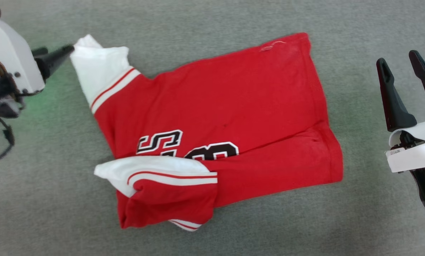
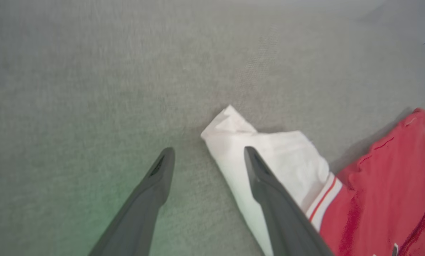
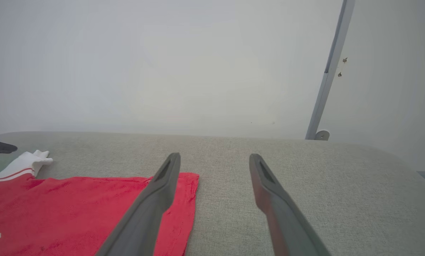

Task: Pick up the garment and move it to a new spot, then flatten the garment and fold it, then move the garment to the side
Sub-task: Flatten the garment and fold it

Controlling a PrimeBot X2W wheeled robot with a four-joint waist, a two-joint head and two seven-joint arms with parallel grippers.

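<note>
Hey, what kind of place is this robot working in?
Probably an indoor test room: a red fabric sports top lies on a grey felt-like surface, backed by a plain pale wall with a metal post.

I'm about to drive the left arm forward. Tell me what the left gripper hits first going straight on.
Probably the white sleeve of the shirt: its tip lies just ahead of the open left gripper, beside one finger. Height above it is unclear.

Overhead head, low wrists, common garment (image 1: 233, 106)
</note>
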